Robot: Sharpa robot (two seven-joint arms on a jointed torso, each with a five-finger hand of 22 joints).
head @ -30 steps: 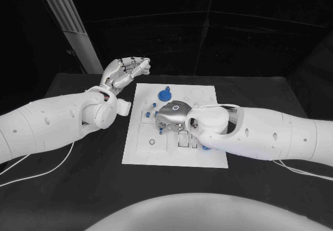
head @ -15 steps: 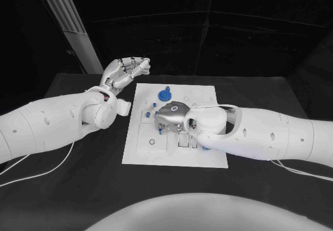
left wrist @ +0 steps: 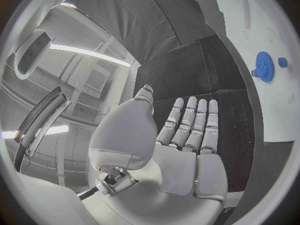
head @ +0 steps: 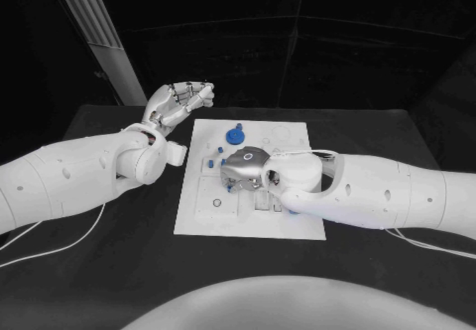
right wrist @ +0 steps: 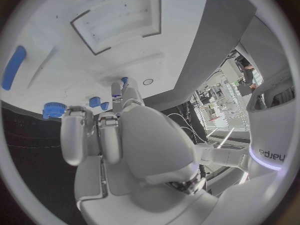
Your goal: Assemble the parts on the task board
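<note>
The white task board [head: 248, 220] lies in the middle of the black table. My right hand [head: 246, 165] hangs low over the board's centre with its fingers pointing down. In the right wrist view, thumb and finger meet around a small blue peg [right wrist: 124, 80] whose tip sticks out over the board [right wrist: 112, 50]. A blue gear [head: 235, 135] and a small blue knob [head: 239, 126] stand at the board's far side. Another blue part [head: 210, 163] sits left of the right hand. My left hand [head: 181, 98] is raised beyond the board's far left corner, fingers [left wrist: 190, 122] straight, holding nothing.
A long blue piece [right wrist: 12, 67], a blue gear [right wrist: 54, 109] and a small blue block [right wrist: 94, 102] lie near my right hand. Rectangular recesses [right wrist: 119, 22] mark the board. A pale post [head: 109, 48] stands at the far left. White cables [head: 60, 240] trail over the table.
My right hand has shifted slightly to the left and toward the near side over the board's centre. The left hand has stayed still.
</note>
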